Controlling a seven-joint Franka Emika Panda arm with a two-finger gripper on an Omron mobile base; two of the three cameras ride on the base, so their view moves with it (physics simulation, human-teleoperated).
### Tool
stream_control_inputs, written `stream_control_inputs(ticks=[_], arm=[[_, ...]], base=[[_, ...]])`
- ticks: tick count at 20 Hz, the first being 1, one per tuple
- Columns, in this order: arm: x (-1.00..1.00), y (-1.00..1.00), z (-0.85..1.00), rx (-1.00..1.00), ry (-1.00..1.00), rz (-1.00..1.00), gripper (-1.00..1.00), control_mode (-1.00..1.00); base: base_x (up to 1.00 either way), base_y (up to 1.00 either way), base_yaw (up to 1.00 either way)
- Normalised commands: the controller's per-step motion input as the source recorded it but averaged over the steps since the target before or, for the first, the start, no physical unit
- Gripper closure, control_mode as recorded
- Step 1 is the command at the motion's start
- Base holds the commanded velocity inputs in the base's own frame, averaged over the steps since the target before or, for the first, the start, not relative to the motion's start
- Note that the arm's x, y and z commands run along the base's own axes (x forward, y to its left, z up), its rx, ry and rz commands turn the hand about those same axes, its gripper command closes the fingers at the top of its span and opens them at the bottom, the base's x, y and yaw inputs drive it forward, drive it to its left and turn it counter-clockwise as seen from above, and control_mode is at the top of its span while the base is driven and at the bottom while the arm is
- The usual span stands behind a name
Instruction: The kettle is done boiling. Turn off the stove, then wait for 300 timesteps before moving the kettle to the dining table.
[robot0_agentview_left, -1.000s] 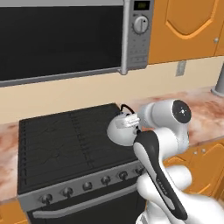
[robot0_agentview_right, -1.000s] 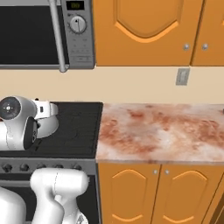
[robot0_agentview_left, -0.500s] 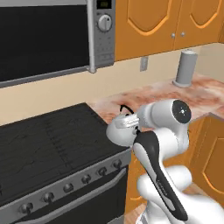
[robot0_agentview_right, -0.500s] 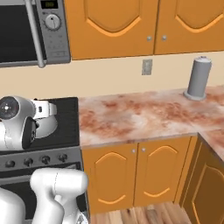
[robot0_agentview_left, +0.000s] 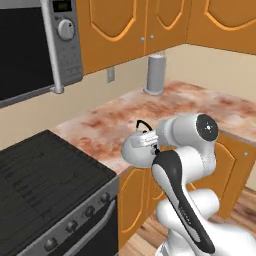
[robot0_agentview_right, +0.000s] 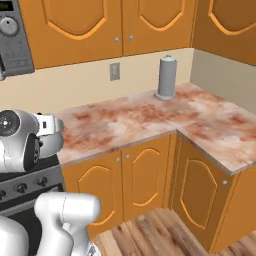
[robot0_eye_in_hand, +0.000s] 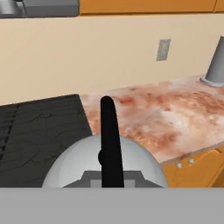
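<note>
Hanging in the air in front of the arm, the kettle (robot0_agentview_left: 136, 149) is off the stove (robot0_agentview_left: 45, 185), level with the edge of the marbled surface (robot0_agentview_left: 200, 107). The hand (robot0_eye_in_hand: 111, 177) sits right over the dome (robot0_eye_in_hand: 65, 168) at the black handle (robot0_eye_in_hand: 109, 140), but whether its fingers are pinched shut I cannot tell. A grey cylinder (robot0_agentview_right: 167, 77) stands near the corner.

I see the marbled counter (robot0_agentview_right: 125, 122) lying bare across the middle of the right base view, with open room above it. At its back, upper centre, a grey cylinder (robot0_agentview_right: 167, 77) stands against the wall. Orange wall cabinets (robot0_agentview_right: 100, 25) close off the top of the frame. In the left base view the microwave (robot0_agentview_left: 30, 50) overhangs the stove (robot0_agentview_left: 40, 175) at upper left.
</note>
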Motion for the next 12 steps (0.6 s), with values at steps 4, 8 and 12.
stream_control_inputs(ticks=[4, 8, 12], arm=[[0.0, 0.0, 0.0, 0.0, 0.0, 0.0, 1.0, 1.0], [0.0, 0.0, 0.0, 0.0, 0.0, 0.0, 1.0, 1.0], [0.0, 0.0, 0.0, 0.0, 0.0, 0.0, 1.0, 1.0]], base=[[-0.22, 0.0, -0.57], [-0.18, 0.0, -0.58], [-0.16, 0.01, -0.57]])
